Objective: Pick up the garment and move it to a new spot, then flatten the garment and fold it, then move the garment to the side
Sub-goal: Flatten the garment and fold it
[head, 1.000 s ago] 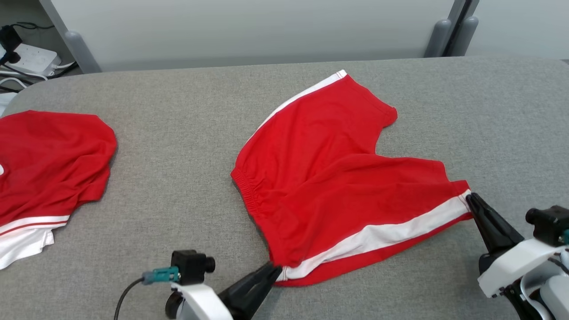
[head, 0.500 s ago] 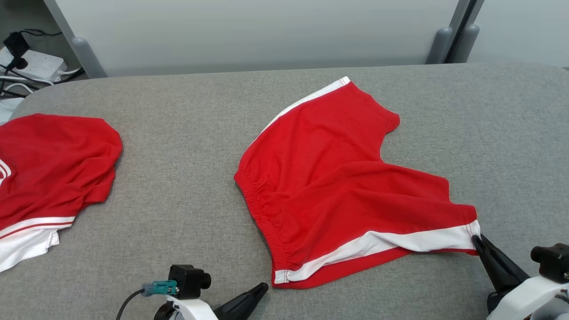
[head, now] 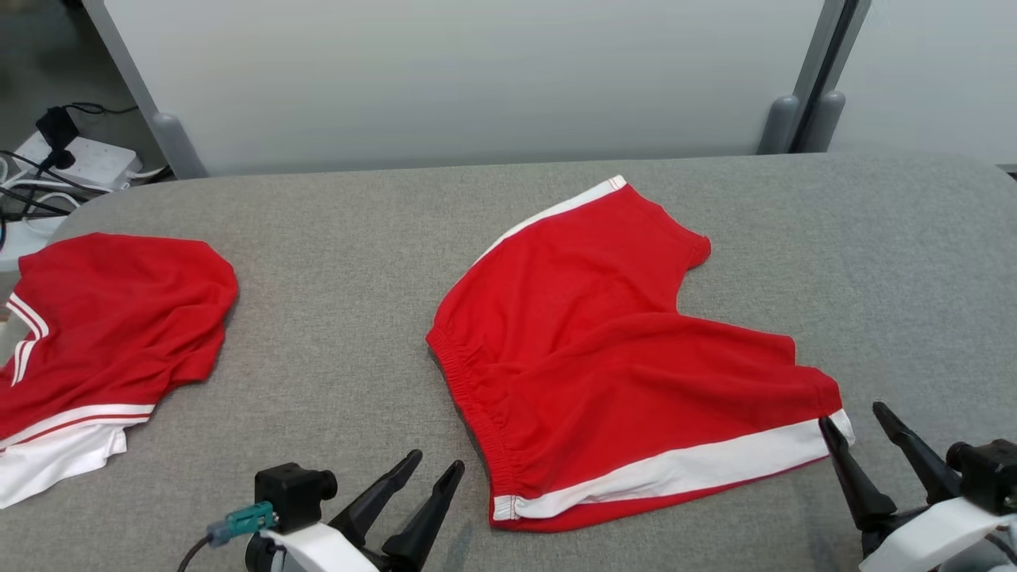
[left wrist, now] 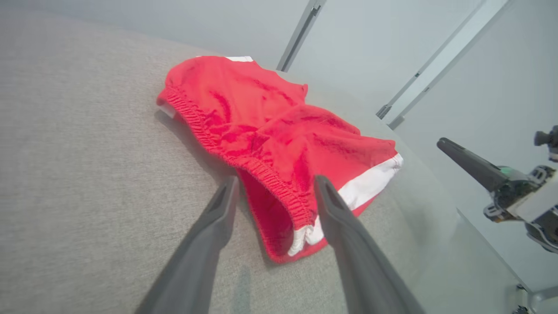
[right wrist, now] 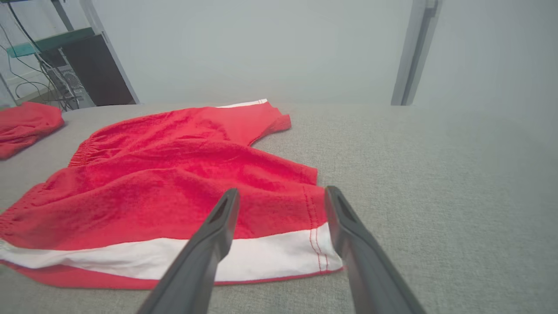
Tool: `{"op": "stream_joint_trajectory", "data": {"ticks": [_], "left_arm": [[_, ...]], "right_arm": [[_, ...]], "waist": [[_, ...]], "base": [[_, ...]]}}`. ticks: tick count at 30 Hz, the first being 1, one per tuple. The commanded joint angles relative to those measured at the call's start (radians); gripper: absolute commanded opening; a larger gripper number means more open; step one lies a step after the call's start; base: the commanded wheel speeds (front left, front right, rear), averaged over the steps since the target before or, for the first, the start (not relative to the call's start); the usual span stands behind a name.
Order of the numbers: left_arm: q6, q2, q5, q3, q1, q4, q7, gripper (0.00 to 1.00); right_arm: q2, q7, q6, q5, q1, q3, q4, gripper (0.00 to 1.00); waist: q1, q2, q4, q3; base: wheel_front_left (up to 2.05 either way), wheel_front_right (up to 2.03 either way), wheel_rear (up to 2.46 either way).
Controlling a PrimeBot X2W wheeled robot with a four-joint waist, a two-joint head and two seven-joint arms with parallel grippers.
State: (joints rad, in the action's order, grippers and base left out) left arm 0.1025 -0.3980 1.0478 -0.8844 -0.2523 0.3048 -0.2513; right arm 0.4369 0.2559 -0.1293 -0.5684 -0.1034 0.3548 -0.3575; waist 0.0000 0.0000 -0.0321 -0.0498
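Head view: red shorts (head: 612,349) lie spread, a bit wrinkled, centre-right on the grey worktop (head: 334,238), waistband to the left, one leg pointing far, the other right, w/ a white stripe (head: 675,469) along the near edge. Left tool (head: 435,459) has jaws apart, holding nothing, just left of the near waistband corner & clear of it. Right tool (head: 852,414) is spread wide at the near-right hem corner, one finger over the stripe's end (can't tell if touching); a 2nd red garment (head: 111,318) sits well apart at the left edge.
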Motion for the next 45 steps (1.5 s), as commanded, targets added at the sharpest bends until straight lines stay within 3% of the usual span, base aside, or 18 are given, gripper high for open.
{"op": "stream_joint_trajectory", "data": {"ticks": [1,2,11,17,24,29,34,45], "left_arm": [[-0.012,-0.010,-0.027,0.065,-0.002,-0.034,-0.010,0.95],[-0.020,0.000,-0.055,0.099,0.020,-0.052,-0.010,1.00],[-0.109,0.111,-0.274,0.369,0.206,-0.211,-0.010,1.00],[-0.143,0.203,-0.435,0.535,0.304,-0.303,-0.010,1.00],[-0.089,0.310,-0.596,0.707,0.412,-0.379,-0.010,1.00],[-0.065,0.327,-0.717,0.730,0.456,-0.364,-0.010,1.00],[-0.075,0.338,-0.843,0.748,0.487,-0.363,-0.010,1.00],[-0.109,0.347,-0.861,0.747,0.529,-0.365,-0.010,1.00]], "right_arm": [[0.014,0.006,-0.001,0.018,0.013,-0.002,0.038,1.00],[0.003,0.006,-0.001,0.030,0.022,-0.010,0.054,1.00],[-0.096,0.006,-0.001,0.135,0.095,-0.117,0.222,1.00],[-0.150,0.006,-0.001,0.180,0.147,-0.163,0.268,1.00],[-0.191,0.006,-0.001,0.199,0.194,-0.178,0.287,1.00],[-0.202,0.006,-0.001,0.211,0.218,-0.184,0.300,1.00],[-0.209,0.006,-0.001,0.225,0.252,-0.198,0.301,1.00],[-0.214,0.006,-0.001,0.231,0.263,-0.207,0.301,1.00]], "waist": [[0.0000,0.0000,0.007,0.014],[0.0000,0.0000,0.009,0.022],[0.0000,0.0000,0.013,0.064],[0.0000,0.0000,0.011,0.087],[0.0000,0.0000,0.004,0.107],[0.0000,0.0000,0.001,0.111],[0.0000,0.0000,0.001,0.117],[0.0000,0.0000,0.001,0.128]], "base": [[0.00,0.00,0.00],[0.00,0.00,0.00],[0.00,0.00,0.00],[0.00,0.00,0.00],[0.00,0.00,0.00],[0.00,0.00,0.00],[0.00,0.00,0.00],[0.00,0.00,0.00]]}}
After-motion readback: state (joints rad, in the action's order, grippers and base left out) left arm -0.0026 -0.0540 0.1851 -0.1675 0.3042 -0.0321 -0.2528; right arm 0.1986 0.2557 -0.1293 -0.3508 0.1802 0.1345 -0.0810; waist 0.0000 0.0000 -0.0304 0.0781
